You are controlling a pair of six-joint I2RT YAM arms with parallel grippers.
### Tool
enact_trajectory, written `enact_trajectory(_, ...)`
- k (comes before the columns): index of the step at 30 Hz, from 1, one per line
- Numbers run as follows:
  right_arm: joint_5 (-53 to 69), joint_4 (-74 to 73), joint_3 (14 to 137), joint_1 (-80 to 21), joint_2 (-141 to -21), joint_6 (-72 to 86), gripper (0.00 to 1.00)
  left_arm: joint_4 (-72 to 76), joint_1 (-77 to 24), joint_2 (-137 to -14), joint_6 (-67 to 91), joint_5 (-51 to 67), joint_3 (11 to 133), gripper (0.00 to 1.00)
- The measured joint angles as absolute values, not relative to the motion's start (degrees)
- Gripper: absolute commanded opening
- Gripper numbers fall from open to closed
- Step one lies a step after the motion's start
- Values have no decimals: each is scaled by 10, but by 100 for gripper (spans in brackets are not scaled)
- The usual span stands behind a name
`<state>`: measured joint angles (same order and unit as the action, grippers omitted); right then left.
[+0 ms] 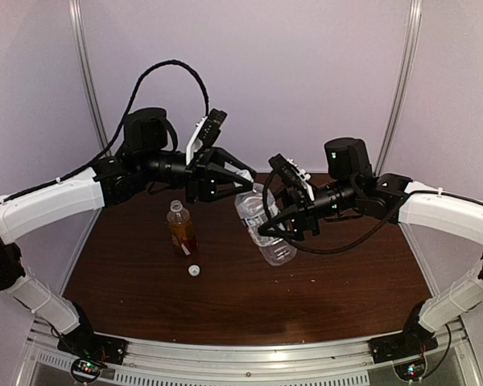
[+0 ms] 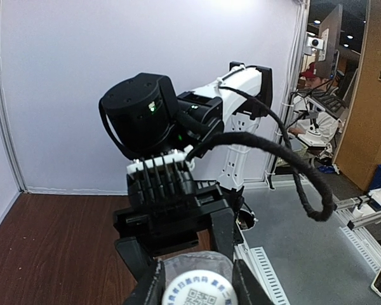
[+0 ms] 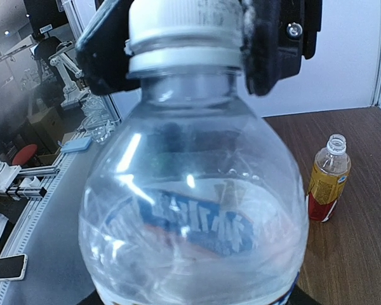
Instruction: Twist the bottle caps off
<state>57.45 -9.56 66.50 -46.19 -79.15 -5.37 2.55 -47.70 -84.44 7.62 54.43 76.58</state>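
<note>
**Left gripper** point(image 1: 243, 186): over the far middle of the table point(image 1: 346, 273). Its jaws are closed tight on the white cap point(image 3: 181, 32) of the clear bottle point(image 1: 278, 249), one finger on each side of the cap.

**Clear bottle**: blue-white label, capped, tilted. The neck end is far and left at the left gripper, and the base is nearer and to the right. The base is well clear of the table.

**Right gripper** point(image 1: 272, 225): comes in from the right, with its jaws partly apart on either side of the clear bottle's body. Whether the pads press on the plastic cannot be told.

**Amber bottle** point(image 1: 182, 232): red-white label, upright on the table, left of the clear bottle and apart from it. Its neck is open.

**Loose cap** point(image 1: 194, 270): small and white, lying on the table just near of the amber bottle, clear of both grippers.
</note>
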Motion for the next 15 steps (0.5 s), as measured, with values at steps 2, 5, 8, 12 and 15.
enact_trajectory(2,576,-95,665,-461,-792,-51,46,39,-477,-844,84,544,760,27)
enact_trajectory(5,578,-91,663,-461,-792,-45,44,63,-477,-842,96,543,747,45)
enact_trajectory(8,585,-81,659,-461,-792,-35,43,91,-477,-838,108,538,730,58)
enact_trajectory(12,598,-57,649,-461,-791,-22,42,125,-477,-834,135,525,705,68)
enact_trajectory(15,605,-51,641,-461,-791,-15,42,143,-477,-831,152,518,695,70)
